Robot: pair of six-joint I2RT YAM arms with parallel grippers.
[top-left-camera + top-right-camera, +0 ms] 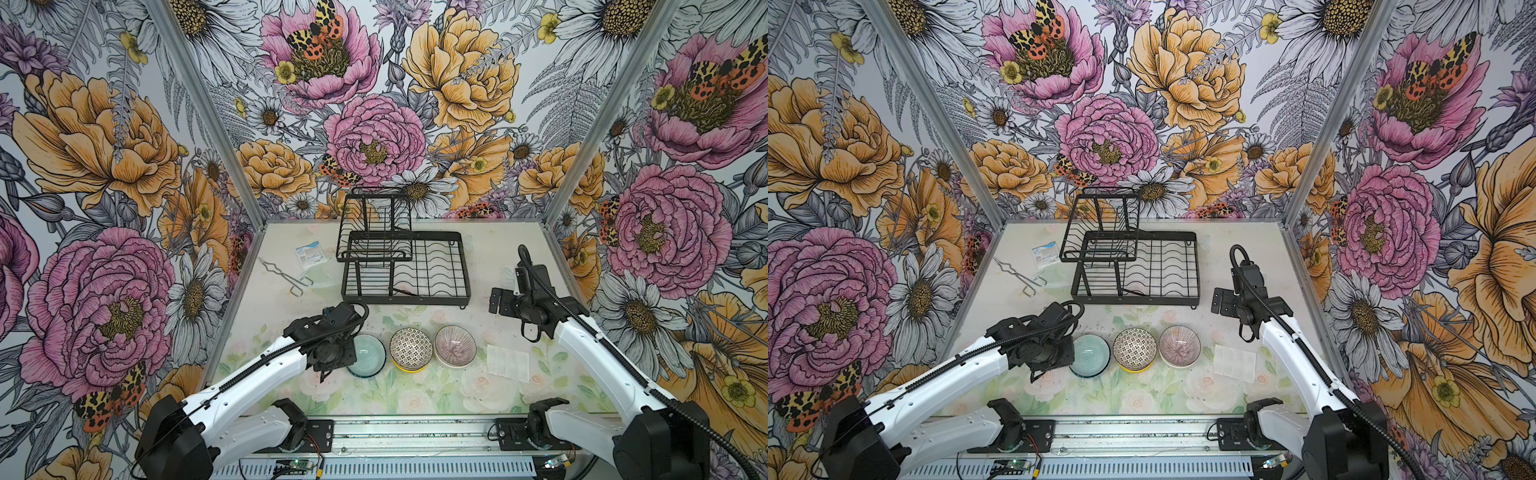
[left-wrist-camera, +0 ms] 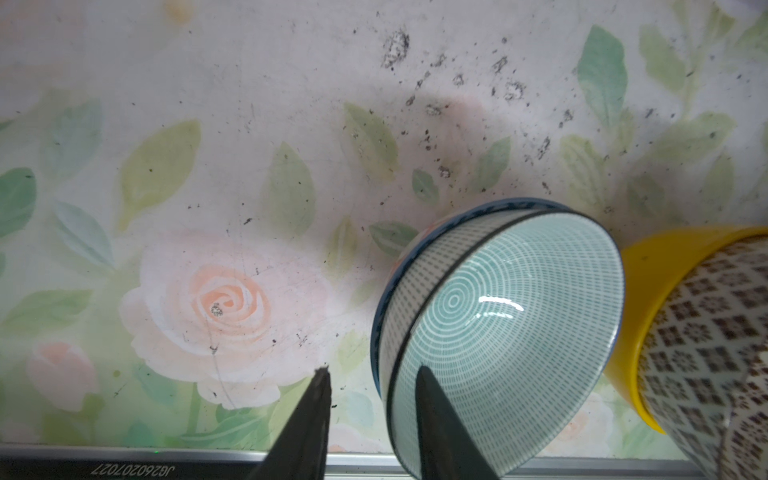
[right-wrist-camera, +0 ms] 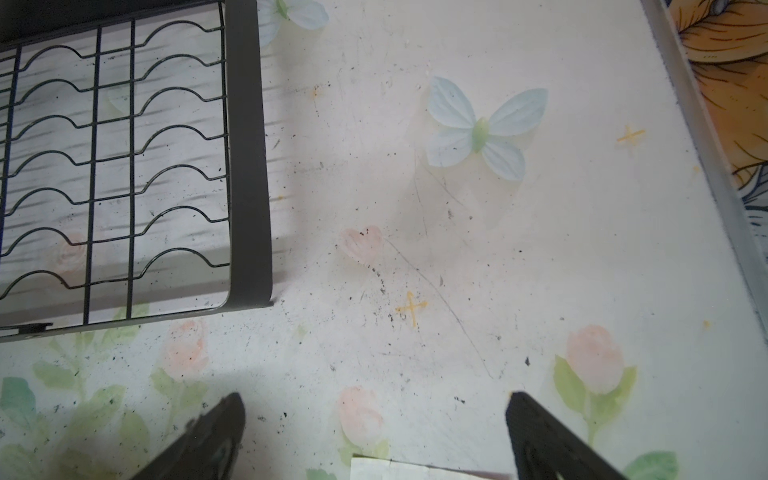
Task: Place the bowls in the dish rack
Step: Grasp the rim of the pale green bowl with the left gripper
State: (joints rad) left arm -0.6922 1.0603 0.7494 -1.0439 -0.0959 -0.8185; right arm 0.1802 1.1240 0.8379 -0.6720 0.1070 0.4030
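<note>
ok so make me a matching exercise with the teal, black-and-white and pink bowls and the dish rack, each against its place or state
Things
1. teal bowl
2. black-and-white bowl
3. pink bowl
4. dish rack

Places or states
a. nested in a yellow bowl
b. beyond the row of bowls, no bowl in it
c. left fingers straddle its rim, one inside, one outside
d. right end of the row in both top views

Pairs: 1-c, 2-a, 3-d, 4-b

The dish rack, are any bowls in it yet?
No. In both top views the bowls sit on the table in front of the dish rack, not in it.
</note>
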